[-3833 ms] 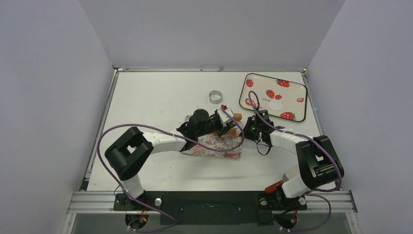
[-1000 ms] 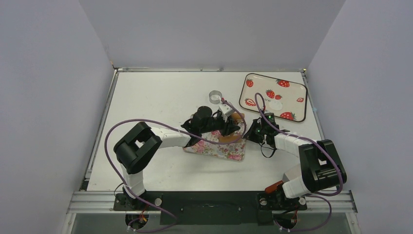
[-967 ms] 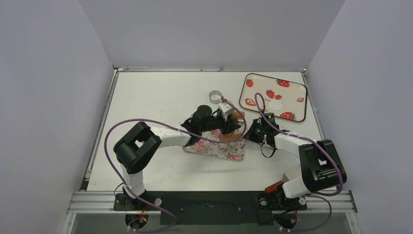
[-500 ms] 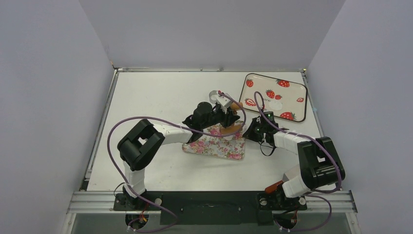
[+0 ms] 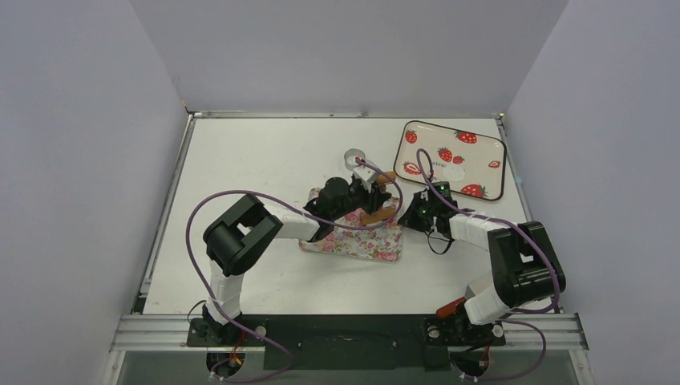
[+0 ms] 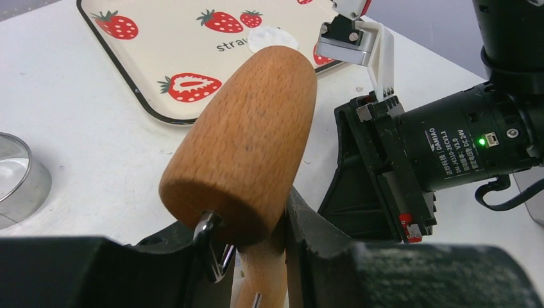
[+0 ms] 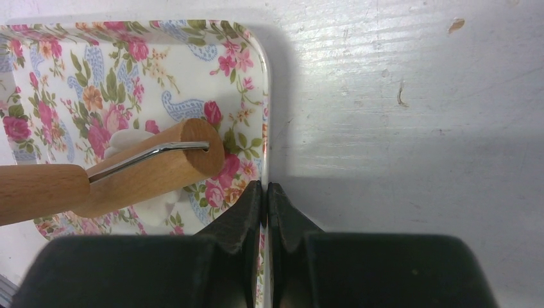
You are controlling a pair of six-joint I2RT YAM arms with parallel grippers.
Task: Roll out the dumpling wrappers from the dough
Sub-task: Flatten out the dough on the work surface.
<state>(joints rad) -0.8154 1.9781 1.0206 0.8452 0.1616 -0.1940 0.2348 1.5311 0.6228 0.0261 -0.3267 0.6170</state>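
**Top view, read left to right.** Bare tabletop (image 5: 257, 160) ran from the left edge to the floral tray (image 5: 345, 241), which I saw near the middle, its near edge well apart from the arm bases.

The left gripper (image 5: 361, 195) reached in over the tray's far edge. Its jaws were clamped on the handle of the wooden roller (image 5: 378, 215). One barrel lay across the tray's right half, and the other end was raised toward the strawberry tray (image 5: 481, 152).

The dough (image 7: 122, 142), a flattened whitish patch, lay on the floral tray under the lower barrel, near the right rim.

The metal ring (image 5: 354, 158) stood on the tabletop just beyond the left gripper, apart from both trays.

The right gripper (image 5: 407, 218) met the floral tray's right rim. My right wrist view showed its jaws together, pinching that rim, with bare tabletop to their right.

The strawberry tray sat at the far right corner, close to the tabletop's right edge. One dumpling wrapper (image 5: 455, 172) lay flat on it. A strip of open tabletop separated the two trays.
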